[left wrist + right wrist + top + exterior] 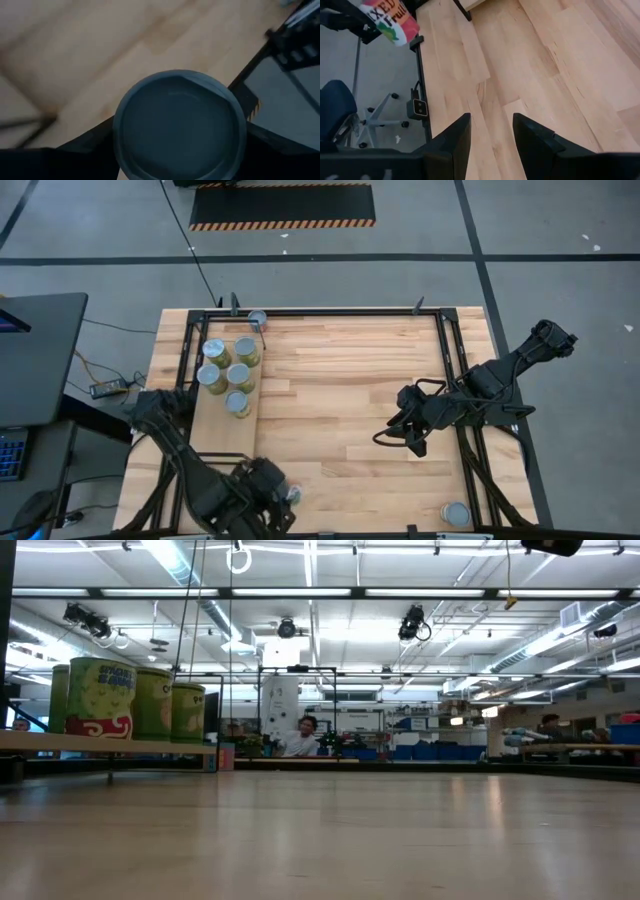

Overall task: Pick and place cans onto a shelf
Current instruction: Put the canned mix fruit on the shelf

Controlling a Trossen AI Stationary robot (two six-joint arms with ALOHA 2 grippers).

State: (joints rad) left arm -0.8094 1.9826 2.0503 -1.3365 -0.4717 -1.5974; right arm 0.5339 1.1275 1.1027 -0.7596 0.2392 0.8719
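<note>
Your can (180,125) is held in the air above the near part of the table, left of centre, tilted with its long axis off vertical and its silver top facing the left wrist camera. That wrist view shows the left gripper's (180,150) dark fingers (85,145) hugging both sides of the can, clamped on it; from above you only get a sliver of the can's top (293,495) beside the arm. Five more cans (230,372) stand upright on the shelf (222,435) at the far left, one can (257,318) at the far edge, another can (456,513) near right. The low view shows only the shelf cans' green labels (100,698). Your right gripper (492,140) hangs over bare tabletop (340,380), right of centre, fingers parted, holding nothing.
</note>
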